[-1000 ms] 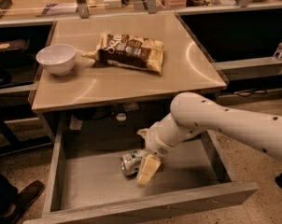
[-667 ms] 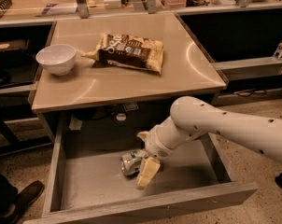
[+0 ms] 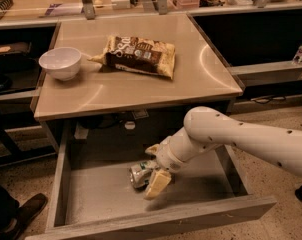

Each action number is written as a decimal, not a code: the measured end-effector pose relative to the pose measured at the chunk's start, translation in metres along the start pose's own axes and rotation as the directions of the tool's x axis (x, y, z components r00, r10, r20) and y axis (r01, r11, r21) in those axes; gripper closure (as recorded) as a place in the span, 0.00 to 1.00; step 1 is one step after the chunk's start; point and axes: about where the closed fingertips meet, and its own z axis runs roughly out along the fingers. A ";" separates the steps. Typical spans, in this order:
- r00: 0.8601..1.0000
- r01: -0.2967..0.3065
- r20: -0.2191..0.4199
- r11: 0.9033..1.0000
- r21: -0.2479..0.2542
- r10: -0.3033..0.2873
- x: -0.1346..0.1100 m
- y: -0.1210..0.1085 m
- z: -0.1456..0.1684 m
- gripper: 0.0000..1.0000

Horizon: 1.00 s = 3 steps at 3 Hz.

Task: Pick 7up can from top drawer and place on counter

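The 7up can [image 3: 140, 174] lies on its side on the floor of the open top drawer [image 3: 91, 194], near its middle. It is small, silvery and dented. My gripper [image 3: 154, 167] reaches down into the drawer from the right on a white arm. Its two cream fingers [image 3: 158, 183] stand apart on either side of the can's right end, one behind it and one in front. The jaws look open around the can. The beige counter [image 3: 131, 86] lies above the drawer.
On the counter lie a brown-and-cream chip bag [image 3: 138, 55] and a white bowl [image 3: 60, 62] at the left. The drawer's front panel [image 3: 156, 223] and low side walls enclose the can. Dark shelves flank the counter. A shoe [image 3: 21, 215] shows at bottom left.
The arm has barely shifted. The rear finger sits slightly closer to the can than before. The can has not moved.
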 end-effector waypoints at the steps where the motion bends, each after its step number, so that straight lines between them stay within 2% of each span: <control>1: 1.000 0.000 0.000 1.000 0.000 0.000 0.000 0.000 0.000 0.40; 3: 1.000 0.000 0.000 1.000 0.000 0.000 0.000 0.000 0.000 0.87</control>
